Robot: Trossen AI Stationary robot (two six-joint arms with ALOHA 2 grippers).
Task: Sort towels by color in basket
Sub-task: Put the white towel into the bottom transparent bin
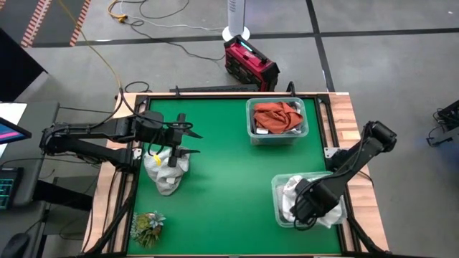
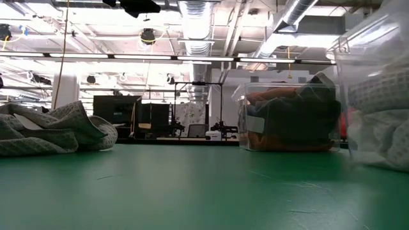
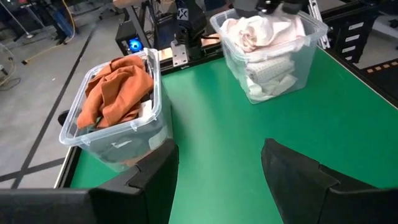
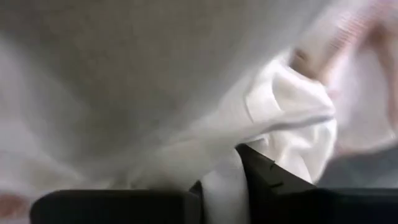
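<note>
Inside right bin (image 1: 277, 203), pincer (image 1: 307, 208) half-buried.

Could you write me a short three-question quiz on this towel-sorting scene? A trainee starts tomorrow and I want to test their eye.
1. True or false: the rust-orange towel lies in the clear bin at the far side.
2. Which end effector is down in the near bin of white towels? A) left B) right
3. What lies loose on the green mat under the left end effector?

Key:
1. True.
2. B: the right end effector is in among the white cloth, whereas the left one hangs open above the mat.
3. A pale heap of towels.
</note>
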